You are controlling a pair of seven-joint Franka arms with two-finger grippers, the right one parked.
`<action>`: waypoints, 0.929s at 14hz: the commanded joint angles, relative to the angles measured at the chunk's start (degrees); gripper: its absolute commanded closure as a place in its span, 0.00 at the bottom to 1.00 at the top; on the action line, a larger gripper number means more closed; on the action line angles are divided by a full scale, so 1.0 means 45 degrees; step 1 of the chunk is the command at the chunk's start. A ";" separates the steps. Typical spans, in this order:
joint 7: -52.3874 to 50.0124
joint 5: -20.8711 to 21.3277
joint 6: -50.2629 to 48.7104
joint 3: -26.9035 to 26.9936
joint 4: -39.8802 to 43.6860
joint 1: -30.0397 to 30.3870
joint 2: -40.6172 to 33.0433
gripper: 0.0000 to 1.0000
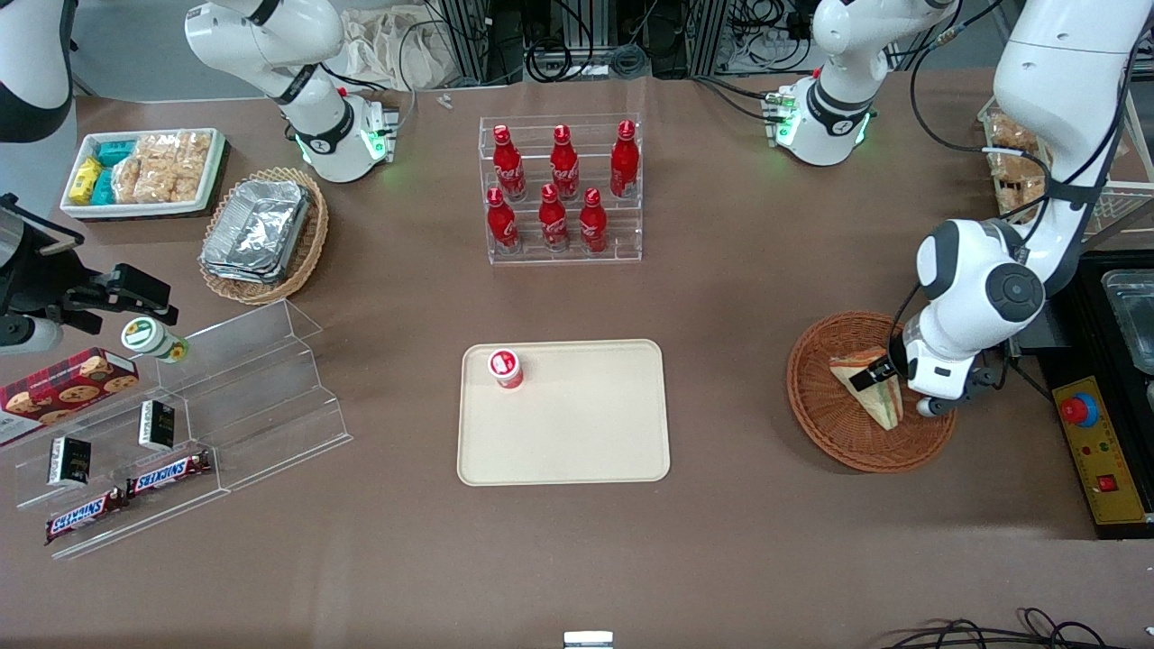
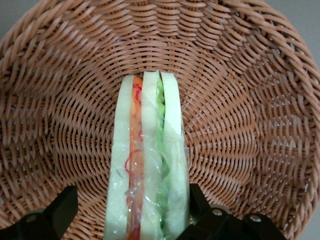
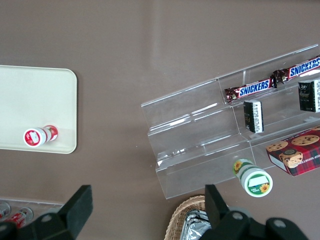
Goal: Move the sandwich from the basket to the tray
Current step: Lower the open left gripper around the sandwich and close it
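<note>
So the sandwich (image 1: pixel 873 394) is still sitting in the round wicker basket (image 1: pixel 825 419), over toward the working arm's end of the tabletop (image 1: pixel 739 288). It's propped on edge, bread slices upright with the orange and green filling showing through the clear wrap.

The pincer (image 2: pixel 127 202) is down inside the basket, straddling the sandwich. From the wrist camera you can see one black finger on each side of the wedge. One finger (image 2: pixel 197 197) looks like it's right up against the bread, the other one (image 2: pixel 62 207) sits off to the side with bare wicker showing between it and the sandwich. So I'd call it open and not gripping anything yet, just lined up around the thing.

The cream tray (image 1: pixel 577 451) is well apart from the basket, nearer the middle of the tabletop. Only thing on it is a small red-and-white cup (image 1: pixel 506 368) standing near one corner, so loads of bare tray to land on.

Progress-wise: I'd say the approach is basically sorted and that's about it. Closing on the sandwich, lifting it out over the basket rim, carrying it across and setting it down on the tray all look like they're still to come.
</note>
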 commanded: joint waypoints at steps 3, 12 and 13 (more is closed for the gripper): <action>-0.0136 0.0444 0.0338 -0.0075 -0.0185 0.0127 -0.0097 0.41; 0.2028 0.0328 -0.4204 -0.0153 0.2290 0.0127 -0.0818 0.72; 0.2361 0.0211 -0.5180 -0.0172 0.3011 0.0088 -0.0897 0.72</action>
